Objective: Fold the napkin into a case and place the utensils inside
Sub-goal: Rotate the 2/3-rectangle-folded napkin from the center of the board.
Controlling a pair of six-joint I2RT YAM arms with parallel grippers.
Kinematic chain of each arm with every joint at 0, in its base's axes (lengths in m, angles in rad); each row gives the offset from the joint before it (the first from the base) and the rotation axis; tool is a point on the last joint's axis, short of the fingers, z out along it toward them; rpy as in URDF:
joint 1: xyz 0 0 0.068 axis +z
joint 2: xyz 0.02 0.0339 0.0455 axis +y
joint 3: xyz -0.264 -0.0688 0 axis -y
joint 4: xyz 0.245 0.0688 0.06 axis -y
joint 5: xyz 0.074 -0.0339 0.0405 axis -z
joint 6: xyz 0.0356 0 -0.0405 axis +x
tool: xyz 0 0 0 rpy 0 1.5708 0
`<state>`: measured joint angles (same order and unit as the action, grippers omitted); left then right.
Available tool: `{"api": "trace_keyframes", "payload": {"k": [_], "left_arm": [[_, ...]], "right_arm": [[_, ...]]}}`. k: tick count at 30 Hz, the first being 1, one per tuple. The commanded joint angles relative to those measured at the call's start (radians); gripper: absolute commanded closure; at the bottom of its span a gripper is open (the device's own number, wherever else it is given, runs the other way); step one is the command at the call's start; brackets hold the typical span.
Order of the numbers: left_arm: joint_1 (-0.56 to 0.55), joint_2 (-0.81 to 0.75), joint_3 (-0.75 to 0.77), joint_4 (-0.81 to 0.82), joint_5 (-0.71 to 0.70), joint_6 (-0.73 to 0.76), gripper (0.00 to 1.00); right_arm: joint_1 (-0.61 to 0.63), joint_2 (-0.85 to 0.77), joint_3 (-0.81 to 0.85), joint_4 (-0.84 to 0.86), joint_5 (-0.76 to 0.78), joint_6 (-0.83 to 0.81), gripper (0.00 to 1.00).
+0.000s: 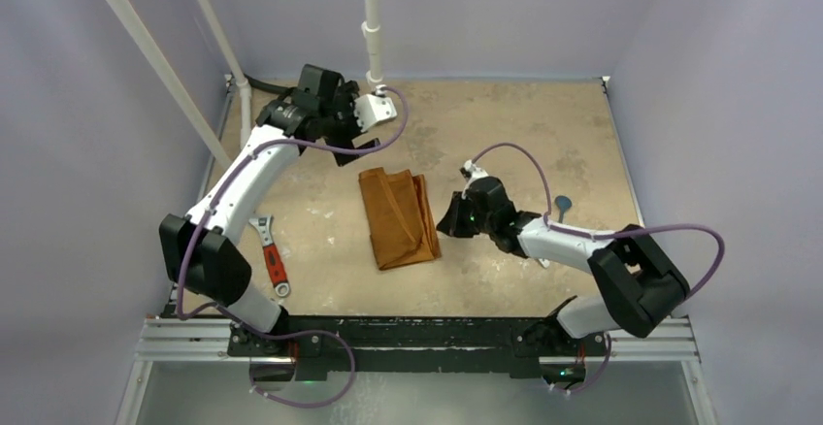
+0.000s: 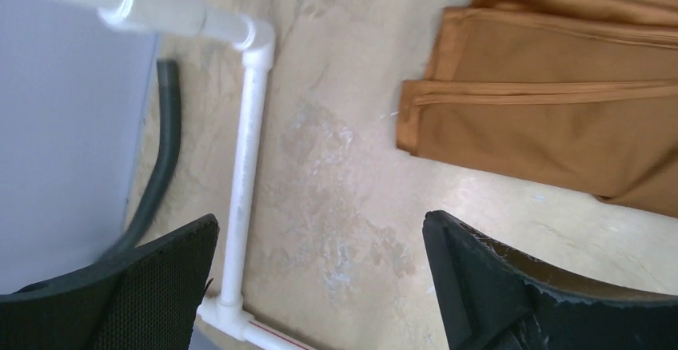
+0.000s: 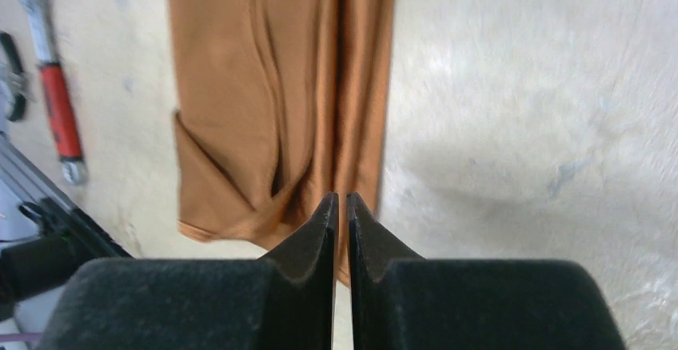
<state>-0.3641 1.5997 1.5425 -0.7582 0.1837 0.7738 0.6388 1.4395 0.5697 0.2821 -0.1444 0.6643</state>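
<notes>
Noting a risk: napkin (image 1: 398, 217) lies mid-bench as a loosely pleated strip, left claw (image 2: 320, 218) spread beyond its far end, right claw (image 3: 341, 198) pressed together beside its right edge, where a sideways brush could drag the folds open.

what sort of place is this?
Likely a robot lab test cell: plain lilac walls box in a scuffed beige tabletop, with a white plastic pipe frame and a metal mounting rail.
</notes>
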Motion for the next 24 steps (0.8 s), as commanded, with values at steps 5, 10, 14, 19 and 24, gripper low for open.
{"api": "trace_keyframes", "payload": {"k": [5,10,14,19,24], "left_arm": [[-0.351,-0.141,-0.233,-0.18,0.152,0.008,0.02],[-0.471,-0.202,-0.388,0.081,0.137,-0.187,0.1],[-0.545,-0.234,-0.49,0.25,0.056,-0.262,0.1],[-0.573,-0.173,-0.536,0.347,0.014,-0.32,0.15],[-0.573,-0.091,-0.559,0.408,-0.016,-0.364,0.19]], "right_arm": [[-0.011,0.021,0.072,0.058,-0.071,0.006,0.96],[-0.011,0.061,0.006,0.197,-0.168,0.075,1.0],[-0.009,0.093,-0.026,0.258,-0.216,0.095,1.0],[-0.008,0.113,-0.068,0.301,-0.244,0.095,1.0],[-0.009,0.156,-0.074,0.316,-0.273,0.07,1.0]]}}
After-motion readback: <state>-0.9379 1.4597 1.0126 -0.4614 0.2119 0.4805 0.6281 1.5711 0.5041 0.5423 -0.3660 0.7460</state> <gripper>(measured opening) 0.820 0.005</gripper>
